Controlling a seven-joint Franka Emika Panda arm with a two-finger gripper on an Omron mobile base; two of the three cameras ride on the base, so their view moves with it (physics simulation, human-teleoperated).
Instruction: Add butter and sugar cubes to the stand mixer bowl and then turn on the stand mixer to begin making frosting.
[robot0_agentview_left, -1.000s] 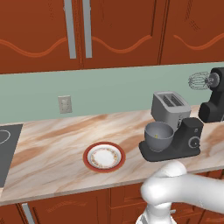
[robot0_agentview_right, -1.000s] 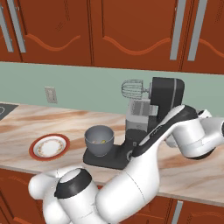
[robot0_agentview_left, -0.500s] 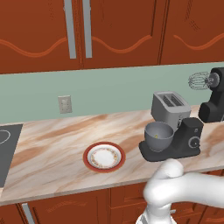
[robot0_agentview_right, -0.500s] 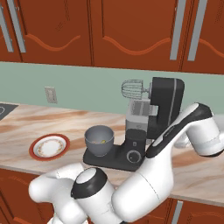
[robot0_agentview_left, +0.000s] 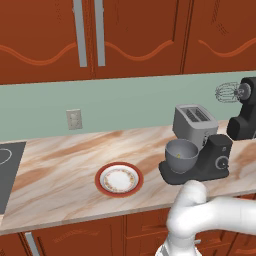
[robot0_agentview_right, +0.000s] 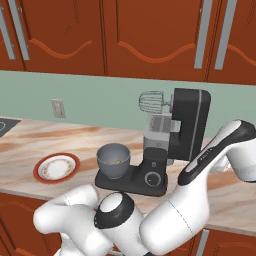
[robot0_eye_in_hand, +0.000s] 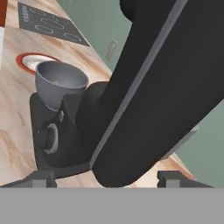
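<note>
Two dark fingertips of the gripper stand wide apart at the foot of the hand view, holding nothing, with the tilted-back black head of the stand mixer looming directly ahead of them. On the marble counter, the stand mixer's flat base carries the stand mixer bowl, a grey metal vessel set to the left of the upright column and its round dial. Small yellowish and tan bits lie at the bottom of the bowl; whether they are the butter or the sugar cubes is too small to tell. The wire whisk hangs from the raised head, well above the bowl and clear of it. A red-rimmed white plate rests on the counter to the left of the mixer, apart from its base. A boxy grey toaster sits just behind the mixer, against the green wall. A black cooktop lies at the counter's far left, beyond the plate.
</note>
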